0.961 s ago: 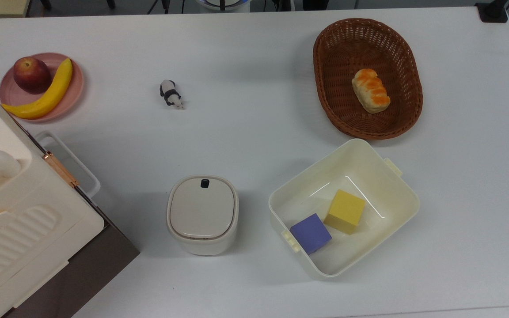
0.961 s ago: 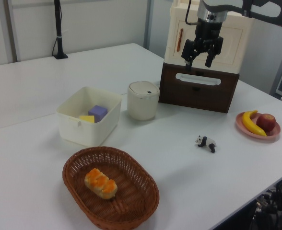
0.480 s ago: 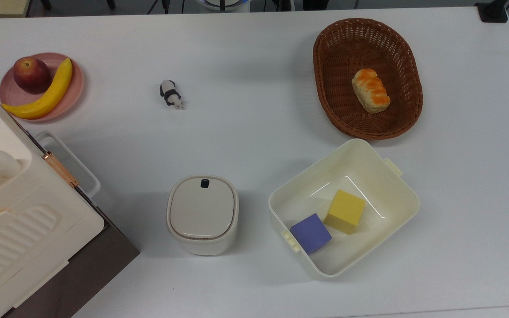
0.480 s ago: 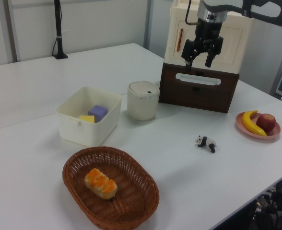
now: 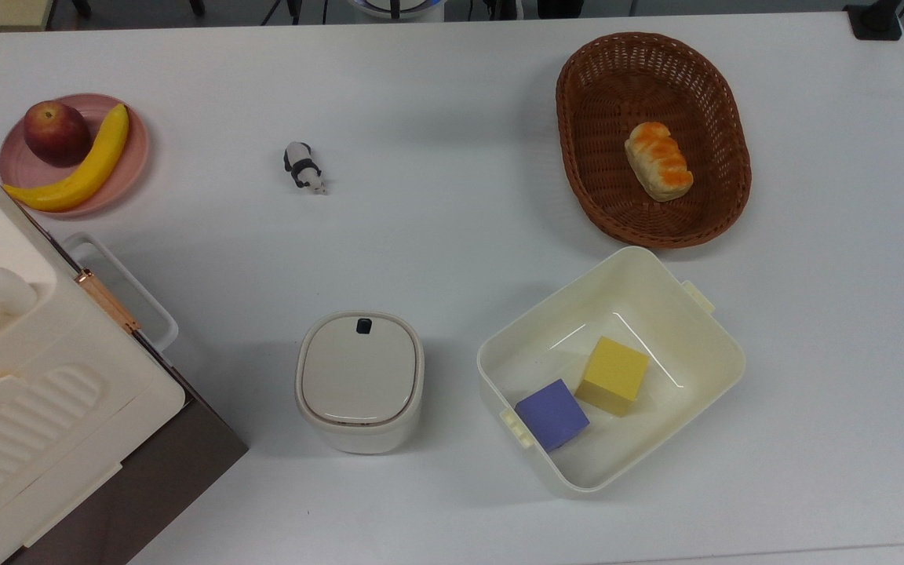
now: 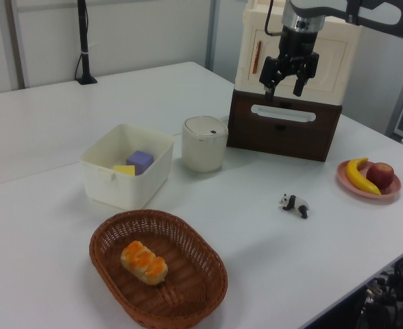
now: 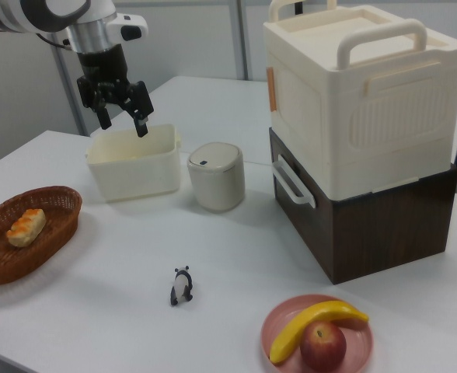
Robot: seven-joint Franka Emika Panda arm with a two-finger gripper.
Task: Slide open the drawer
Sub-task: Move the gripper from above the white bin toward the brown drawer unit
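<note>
Hovering with fingers spread, black two-finger gripper (image 7: 120,103) (empty), approaching closed dark-brown drawer's (image 7: 368,225) white loop handle (image 7: 292,182) next, presumably.

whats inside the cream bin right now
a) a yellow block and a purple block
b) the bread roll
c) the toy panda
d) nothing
a: the top view shows a yellow block and a purple block lying in the bin, while the bread roll lies in the basket and the panda stands on the table.
</note>
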